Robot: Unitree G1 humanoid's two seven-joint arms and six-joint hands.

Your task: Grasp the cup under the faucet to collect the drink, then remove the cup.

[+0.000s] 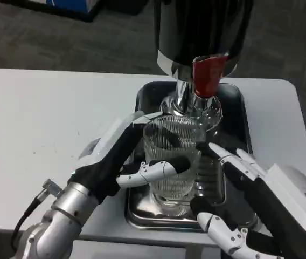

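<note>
- I am watching the cup [170, 162], a clear ribbed glass, which is standing on the metal drip tray [142, 213] directly below the faucet [188, 102] of the drink dispenser [204, 32], with its red tap handle [207, 75] just above the faucet.
- My left hand [126, 156] is wrapping the cup from the left of it, with fingers [153, 171] curling across its near face and others reaching around its far side; I judge this to be a grip, though how firm it is I cannot tell.
- My right hand [234, 183] is hovering just right of the cup, holding nothing, its fingers spread apart.
- For the step in hand, I am aiming to keep the cup upright and centred under the faucet, so the drink is falling inside the rim rather than down the glass.
- I am squeezing only enough to steady it; ribbed glass should be giving the fingers some purchase.
- Whether liquid is in the cup I cannot tell.
- When lifting away, I am planning to draw the cup toward me and low, clear of the faucet, keeping it level.
</note>
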